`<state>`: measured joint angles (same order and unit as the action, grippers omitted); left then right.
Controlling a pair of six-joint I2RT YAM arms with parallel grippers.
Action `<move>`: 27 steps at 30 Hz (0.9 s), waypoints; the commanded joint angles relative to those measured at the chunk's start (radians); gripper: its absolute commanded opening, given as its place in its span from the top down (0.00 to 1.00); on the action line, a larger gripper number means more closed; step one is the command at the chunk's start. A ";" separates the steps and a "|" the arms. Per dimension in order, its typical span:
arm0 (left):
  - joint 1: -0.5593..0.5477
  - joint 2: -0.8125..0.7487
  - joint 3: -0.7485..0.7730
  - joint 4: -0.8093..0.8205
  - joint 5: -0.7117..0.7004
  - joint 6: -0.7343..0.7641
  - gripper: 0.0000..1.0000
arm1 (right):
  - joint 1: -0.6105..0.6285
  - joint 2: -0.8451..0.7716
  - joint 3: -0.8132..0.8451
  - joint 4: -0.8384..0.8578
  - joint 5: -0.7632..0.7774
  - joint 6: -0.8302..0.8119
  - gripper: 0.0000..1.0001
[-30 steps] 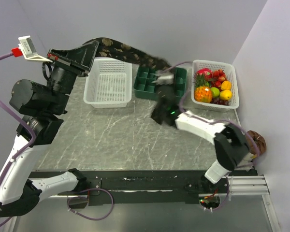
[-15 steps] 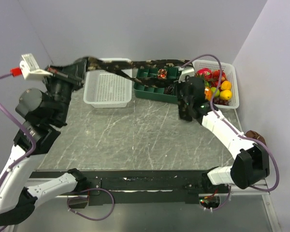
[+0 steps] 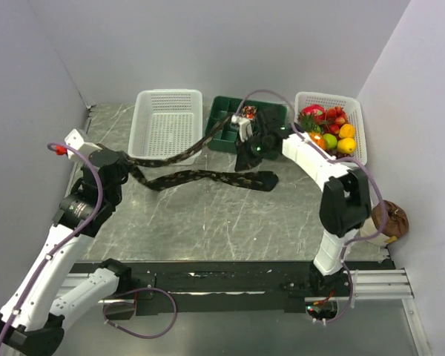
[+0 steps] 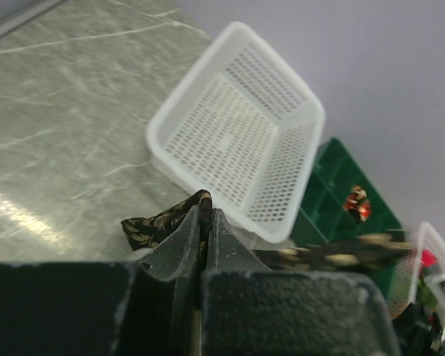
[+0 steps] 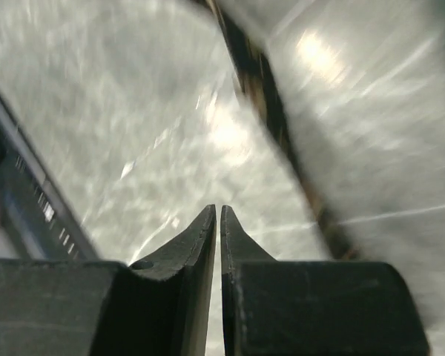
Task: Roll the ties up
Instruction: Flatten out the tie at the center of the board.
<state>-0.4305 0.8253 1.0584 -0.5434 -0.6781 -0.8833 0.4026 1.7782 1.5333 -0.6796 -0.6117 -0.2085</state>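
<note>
The black-brown tie with tan pattern (image 3: 208,176) lies partly on the table, its wide end near the middle. A narrow stretch rises from my left gripper towards the green tray. My left gripper (image 3: 126,165) is shut on the tie near a fold; in the left wrist view (image 4: 205,215) the fabric (image 4: 152,226) sticks out between the jaws. My right gripper (image 3: 242,163) hovers over the tie's right end. In the right wrist view (image 5: 220,211) its jaws are shut with nothing between them, and the blurred tie (image 5: 271,111) runs past beyond them. A reddish rolled tie (image 3: 248,113) sits in the tray.
A white empty basket (image 3: 167,126) stands at the back left, also in the left wrist view (image 4: 237,133). The green compartment tray (image 3: 221,122) is beside it. A white basket of fruit (image 3: 354,152) is at the back right. A brown object (image 3: 391,219) sits at the right edge.
The tie was stretched high in the air between both grippers; now it is lowered onto the table. My left gripper came down and forward. My right gripper moved left, in front of the tray.
</note>
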 commanded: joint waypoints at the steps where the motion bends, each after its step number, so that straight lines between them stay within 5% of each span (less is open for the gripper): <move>1: 0.052 -0.048 -0.014 -0.050 -0.026 -0.028 0.99 | 0.025 0.007 0.028 -0.157 -0.028 -0.002 0.86; 5: 0.084 -0.080 -0.018 -0.063 -0.021 -0.011 0.99 | 0.025 -0.029 -0.007 -0.089 0.108 0.069 0.85; 15: 0.134 -0.032 -0.020 -0.014 0.038 0.033 0.99 | 0.097 -0.063 -0.116 0.097 0.171 0.103 0.77; 21: 0.168 -0.003 -0.009 0.030 0.101 0.052 0.99 | 0.127 0.096 -0.073 0.130 0.314 0.162 0.80; 27: 0.176 -0.017 0.008 0.039 0.129 0.069 0.99 | 0.131 0.298 0.143 0.069 0.533 0.207 0.83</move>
<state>-0.2626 0.8276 1.0359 -0.5552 -0.5854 -0.8467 0.5377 1.9957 1.5188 -0.5903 -0.2668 -0.0452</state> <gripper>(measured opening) 0.041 0.173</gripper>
